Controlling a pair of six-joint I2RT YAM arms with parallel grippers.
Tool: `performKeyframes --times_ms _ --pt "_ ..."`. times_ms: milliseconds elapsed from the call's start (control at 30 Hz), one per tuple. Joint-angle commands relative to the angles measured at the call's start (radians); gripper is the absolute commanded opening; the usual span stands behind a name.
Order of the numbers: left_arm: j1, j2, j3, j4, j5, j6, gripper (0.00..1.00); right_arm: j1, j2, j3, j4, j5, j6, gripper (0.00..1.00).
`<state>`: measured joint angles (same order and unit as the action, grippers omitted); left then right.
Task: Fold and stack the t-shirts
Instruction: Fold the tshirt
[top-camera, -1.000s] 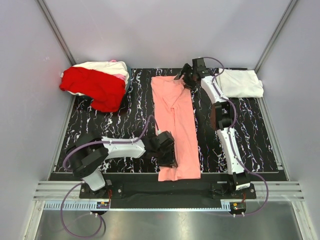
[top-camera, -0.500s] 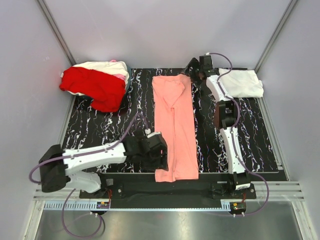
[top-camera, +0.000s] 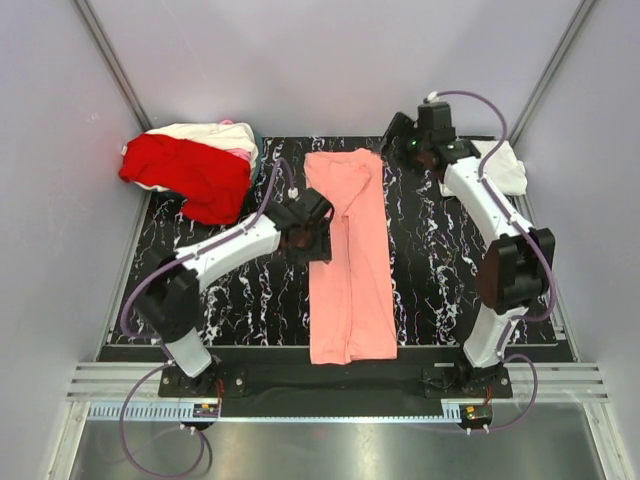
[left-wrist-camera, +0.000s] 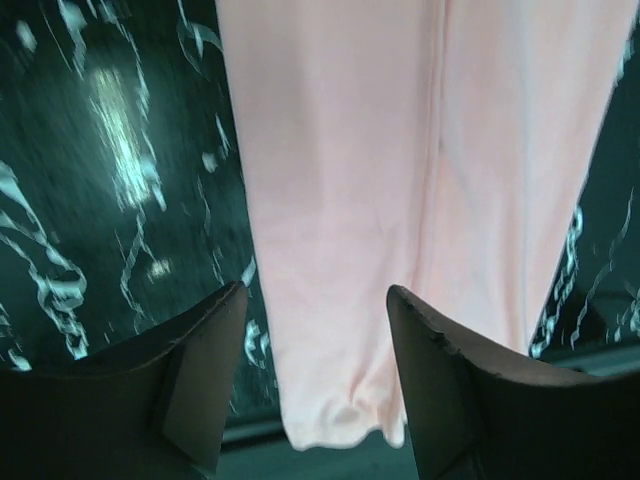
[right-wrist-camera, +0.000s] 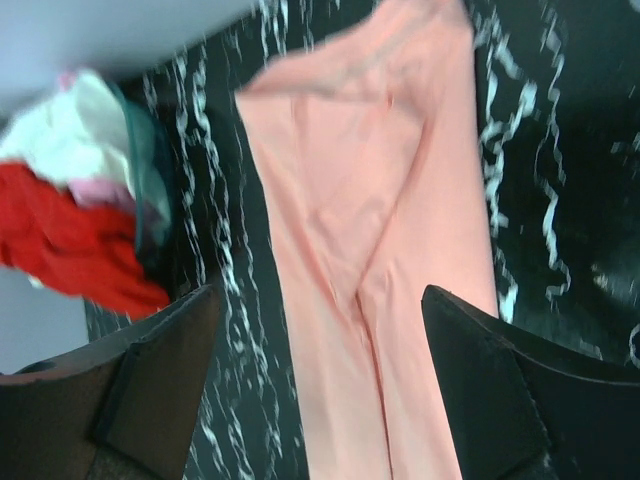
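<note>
A salmon-pink t-shirt (top-camera: 348, 262) lies folded into a long narrow strip down the middle of the mat, collar end at the back. My left gripper (top-camera: 312, 238) hovers open over the strip's left edge, about halfway along. In the left wrist view the pink cloth (left-wrist-camera: 400, 180) and its near hem show between the spread fingers, untouched. My right gripper (top-camera: 403, 140) is open above the mat, just right of the collar end. It looks down on the pink shirt (right-wrist-camera: 400, 200). A folded white t-shirt (top-camera: 503, 170) lies at the back right, partly behind the right arm.
A loose heap with a bright red t-shirt (top-camera: 190, 175) over cream and pale pink ones (top-camera: 215, 133) sits at the back left corner. The black marbled mat (top-camera: 440, 270) covers the table, with grey walls on three sides. The arm bases stand at the near edge.
My left arm has swung from the shirt's near hem up to its middle and its jaws have spread wider. The right gripper has drawn back to the right, off the collar end.
</note>
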<state>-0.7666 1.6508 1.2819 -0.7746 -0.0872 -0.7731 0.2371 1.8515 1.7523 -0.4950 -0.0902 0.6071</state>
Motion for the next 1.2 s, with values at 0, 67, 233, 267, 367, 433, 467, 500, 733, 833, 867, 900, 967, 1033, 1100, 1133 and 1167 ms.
performKeyframes --times_ms 0,67,233,267,367,433,467,500,733,833,867,900,967,1033,1100,1133,1167 --pt "0.079 0.114 0.141 0.051 0.020 0.121 0.63 0.065 0.017 -0.132 -0.117 -0.025 -0.053 0.88" --pt "0.107 0.212 0.218 0.066 0.053 0.161 0.61 0.096 0.000 -0.191 -0.119 -0.019 -0.058 0.86" --pt "0.136 0.372 0.313 0.067 0.115 0.184 0.58 0.159 0.026 -0.231 -0.149 -0.008 -0.046 0.84" --pt "0.139 0.401 0.315 0.075 0.119 0.181 0.57 0.163 0.053 -0.229 -0.151 -0.017 -0.046 0.84" --pt "0.142 0.426 0.292 0.103 0.121 0.166 0.57 0.172 0.125 -0.208 -0.165 -0.062 -0.050 0.83" --pt "0.144 0.434 0.261 0.135 0.130 0.161 0.57 0.172 0.162 -0.180 -0.181 -0.068 -0.061 0.83" --pt "0.144 0.441 0.255 0.144 0.136 0.158 0.56 0.172 0.196 -0.171 -0.186 -0.068 -0.061 0.83" --pt "0.145 0.449 0.254 0.147 0.138 0.158 0.57 0.172 0.216 -0.145 -0.201 -0.068 -0.067 0.83" --pt "0.188 0.530 0.306 0.149 0.162 0.164 0.57 0.172 0.426 0.030 -0.280 -0.056 -0.093 0.83" --pt "0.217 0.567 0.350 0.133 0.181 0.172 0.56 0.166 0.515 0.148 -0.335 -0.033 -0.109 0.84" --pt "0.223 0.586 0.385 0.126 0.184 0.181 0.57 0.163 0.534 0.179 -0.361 -0.029 -0.110 0.84" --pt "0.230 0.596 0.405 0.117 0.187 0.185 0.57 0.162 0.551 0.235 -0.373 -0.023 -0.115 0.84" --pt "0.247 0.629 0.485 0.078 0.184 0.205 0.57 0.159 0.589 0.286 -0.413 0.006 -0.116 0.84" --pt "0.259 0.649 0.537 0.031 0.175 0.218 0.57 0.159 0.604 0.337 -0.425 0.012 -0.112 0.84" --pt "0.265 0.667 0.601 0.002 0.162 0.233 0.57 0.157 0.606 0.374 -0.448 0.032 -0.112 0.84" --pt "0.271 0.669 0.614 -0.021 0.158 0.238 0.57 0.157 0.600 0.381 -0.456 0.035 -0.112 0.84" --pt "0.273 0.662 0.625 -0.034 0.149 0.244 0.57 0.157 0.592 0.386 -0.470 0.052 -0.110 0.84"
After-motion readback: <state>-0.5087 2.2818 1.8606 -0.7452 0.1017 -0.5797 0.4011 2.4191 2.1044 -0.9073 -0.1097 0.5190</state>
